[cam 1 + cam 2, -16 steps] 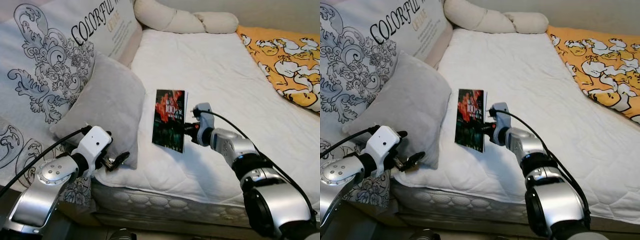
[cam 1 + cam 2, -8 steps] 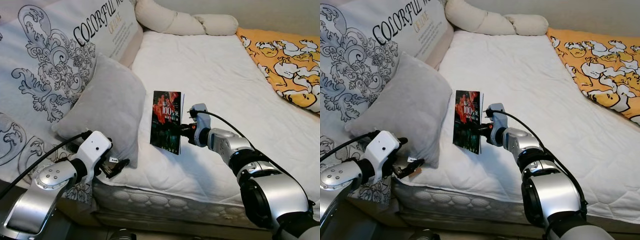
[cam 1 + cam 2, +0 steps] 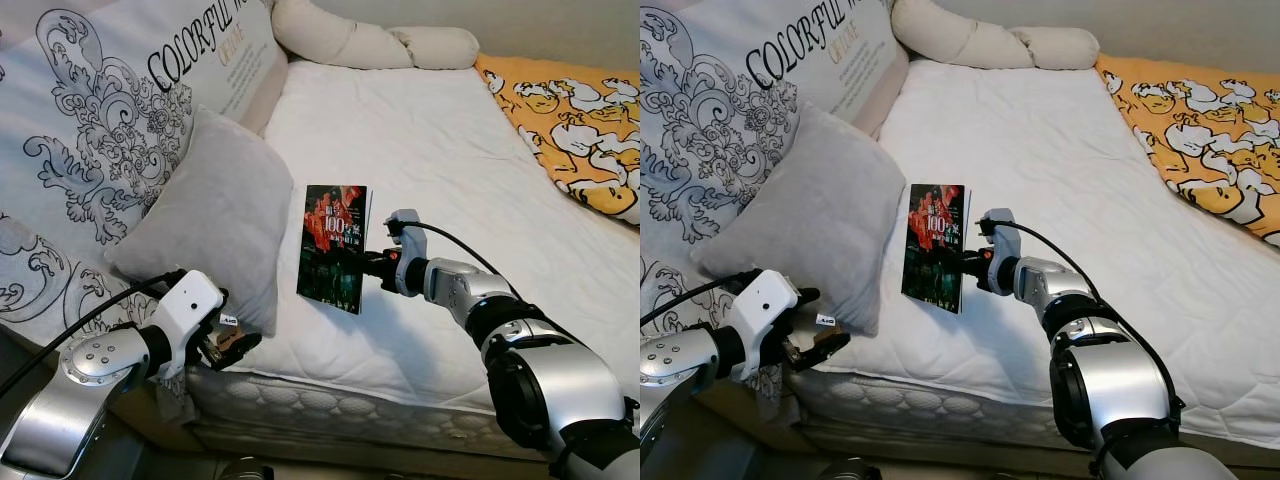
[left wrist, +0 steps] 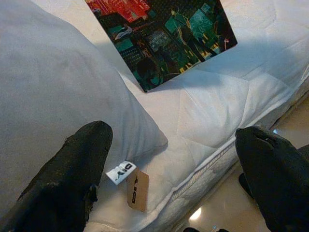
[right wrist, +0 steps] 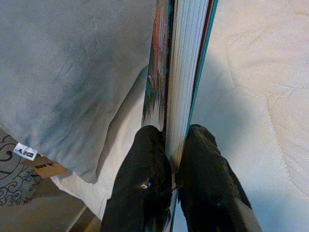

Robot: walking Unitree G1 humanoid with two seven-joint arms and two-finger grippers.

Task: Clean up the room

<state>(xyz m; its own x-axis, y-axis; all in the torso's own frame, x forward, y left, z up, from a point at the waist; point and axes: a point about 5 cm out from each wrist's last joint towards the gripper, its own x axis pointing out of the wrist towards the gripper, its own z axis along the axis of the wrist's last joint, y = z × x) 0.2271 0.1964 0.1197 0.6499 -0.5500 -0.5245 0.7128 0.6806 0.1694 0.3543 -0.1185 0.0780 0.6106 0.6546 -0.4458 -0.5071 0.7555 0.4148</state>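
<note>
Right pincer [image 5: 175, 159]: you have both black fingers clamped on the edge of the dark paperback book with a red-and-teal illustrated cover [image 3: 334, 247], one finger on each face, page block between them. Book held upright, cover facing the robot, raised above the white quilted mattress [image 3: 420, 150] near its front edge; you can see its shadow on the quilting in the left wrist view.

Left pincer [image 4: 174, 179]: fingers wide apart, holding nothing. It sits low at the front corner of the mattress, just below the corner of the grey square cushion [image 3: 210, 215]. One finger lies over the cushion's fabric; whether it touches, you cannot tell. A small white label and a brown card tag [image 4: 137, 189] hang from the cushion corner between the fingers.

Around: grey cushion stands just beside the book, on the robot's left, leaning on a large white pillow with black scroll print and lettering [image 3: 110, 110]. Cream bolster [image 3: 370, 42] at the far end of the bed. Orange blanket with white cartoon figures [image 3: 575, 125] well apart, on the right.
</note>
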